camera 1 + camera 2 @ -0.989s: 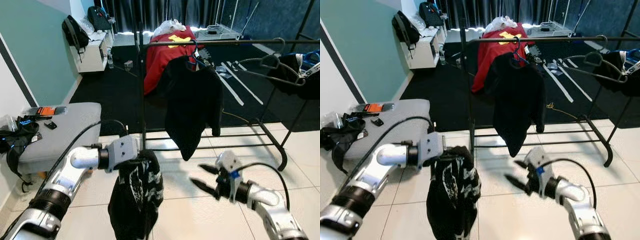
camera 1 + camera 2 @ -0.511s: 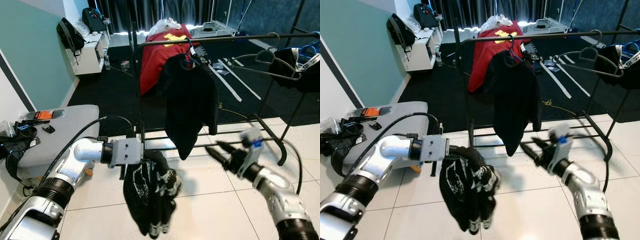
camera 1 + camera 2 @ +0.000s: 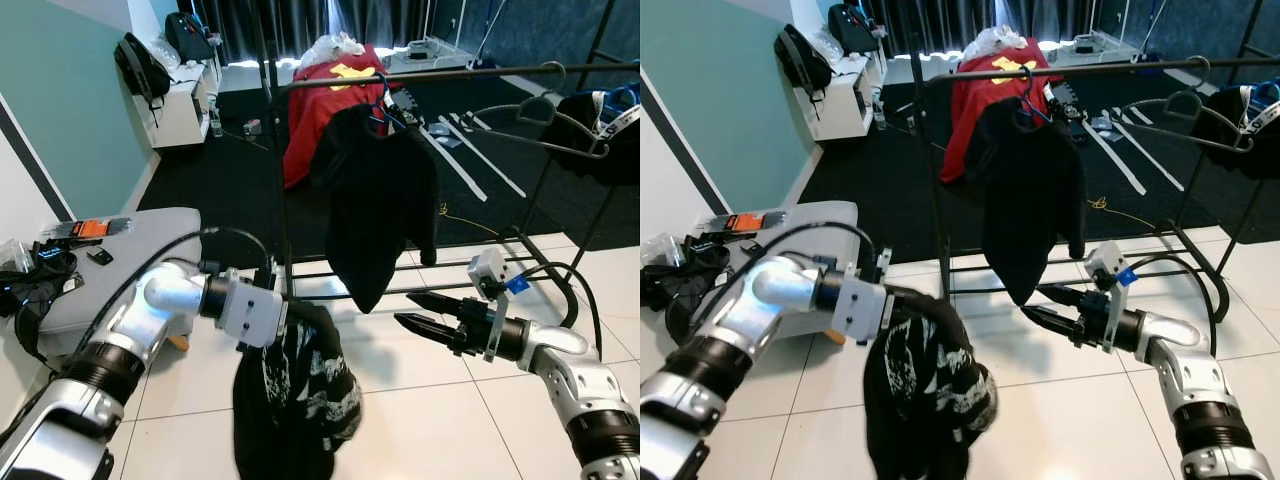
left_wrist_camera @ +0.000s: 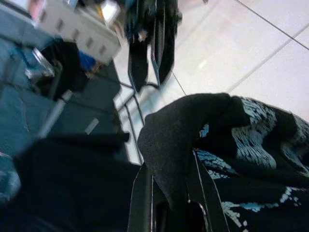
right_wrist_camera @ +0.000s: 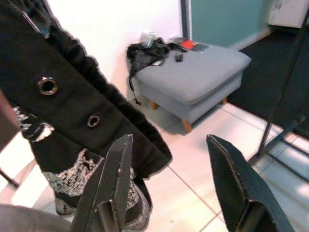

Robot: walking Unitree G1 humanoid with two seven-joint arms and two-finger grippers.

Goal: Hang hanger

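Left gripper (image 4: 169, 193) clamped on black garment (image 3: 295, 400); right gripper (image 3: 412, 312) spread wide.

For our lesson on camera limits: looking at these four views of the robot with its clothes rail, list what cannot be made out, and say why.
- Hanger inside the printed black garment: wrapped in cloth, both eye views.
- Left gripper fingertips: buried in the fabric, left wrist view.
- Items on the grey ottoman: too small, left eye view.
- Dark garment at the rail's far end: cut off by the edge.
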